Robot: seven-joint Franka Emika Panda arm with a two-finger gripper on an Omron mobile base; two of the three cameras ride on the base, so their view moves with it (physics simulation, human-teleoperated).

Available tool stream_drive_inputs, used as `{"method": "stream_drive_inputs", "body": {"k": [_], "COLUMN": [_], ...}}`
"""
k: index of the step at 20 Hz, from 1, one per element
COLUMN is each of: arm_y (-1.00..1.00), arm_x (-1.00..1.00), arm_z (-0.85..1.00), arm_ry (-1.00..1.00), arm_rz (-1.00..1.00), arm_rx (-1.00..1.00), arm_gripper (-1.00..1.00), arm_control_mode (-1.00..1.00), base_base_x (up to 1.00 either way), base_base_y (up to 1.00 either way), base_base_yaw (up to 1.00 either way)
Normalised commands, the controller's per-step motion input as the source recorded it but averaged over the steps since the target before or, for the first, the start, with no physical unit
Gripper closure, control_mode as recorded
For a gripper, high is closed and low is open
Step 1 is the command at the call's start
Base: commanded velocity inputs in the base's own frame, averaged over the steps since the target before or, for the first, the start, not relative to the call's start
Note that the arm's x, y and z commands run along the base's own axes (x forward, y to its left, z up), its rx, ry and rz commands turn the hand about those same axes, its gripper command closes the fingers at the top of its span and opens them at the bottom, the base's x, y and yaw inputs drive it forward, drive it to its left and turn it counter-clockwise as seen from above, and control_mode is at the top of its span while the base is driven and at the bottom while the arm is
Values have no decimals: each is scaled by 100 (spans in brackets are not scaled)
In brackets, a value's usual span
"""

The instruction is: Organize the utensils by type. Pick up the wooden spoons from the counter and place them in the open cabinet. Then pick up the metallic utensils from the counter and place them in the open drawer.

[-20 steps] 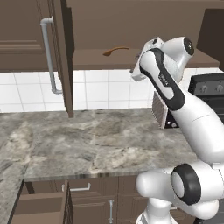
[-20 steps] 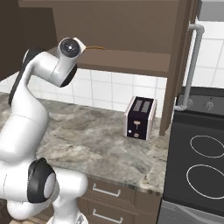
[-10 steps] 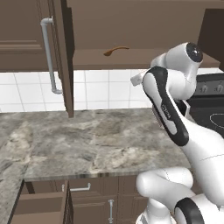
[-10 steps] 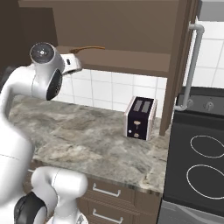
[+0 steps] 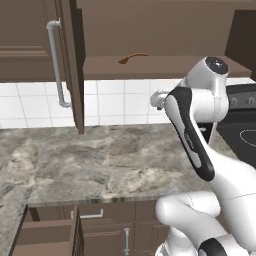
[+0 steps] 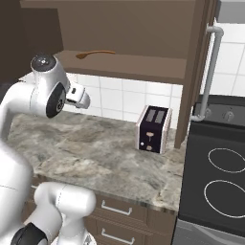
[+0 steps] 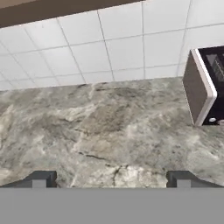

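One orange-brown wooden spoon [image 5: 132, 57] [image 6: 94, 53] lies on the bottom shelf of the open cabinet [image 5: 150, 70] [image 6: 134, 67], whose door [image 5: 67, 60] stands swung out to the left. My gripper [image 7: 110, 179] hangs below that shelf, in front of the tiled wall and above the counter [image 5: 100, 160] [image 7: 109, 127]. Its fingertips [image 7: 39, 178] are spread wide with nothing between them. The open drawer [image 5: 45, 235] shows at the lower left, under the counter edge. The metallic utensils are out of view.
A dark toaster [image 6: 153, 128] [image 7: 205, 87] stands on the counter by the wall. To its right is a black stove [image 6: 220, 177]. The cabinet's other open door, with a long silver handle [image 6: 210, 72], hangs above the toaster's right side.
My hand has drawn back from the cabinet shelf and dropped below it, turning to face the counter. The wooden spoon stays on the shelf. The jaws stay open.
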Motion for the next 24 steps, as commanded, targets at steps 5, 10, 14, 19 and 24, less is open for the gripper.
{"method": "stream_drive_inputs", "body": {"k": [5,10,14,19,24], "arm_y": [-20,10,31,9,-8], "arm_x": [-14,-19,-11,-10,-3], "arm_z": [-86,-95,-67,-52,-43], "arm_ry": [19,2,3,5,12], "arm_rz": [-14,0,-1,-3,-3], "arm_rx": [47,20,-21,-36,-8], "arm_gripper": [-100,-100,-100,-100,-100], "arm_control_mode": [-100,-100,-100,-100,-100], "base_base_x": [0,0,0,0,0], "base_base_y": [0,0,0,0,0], "base_base_yaw": [0,0,0,0,0]}}
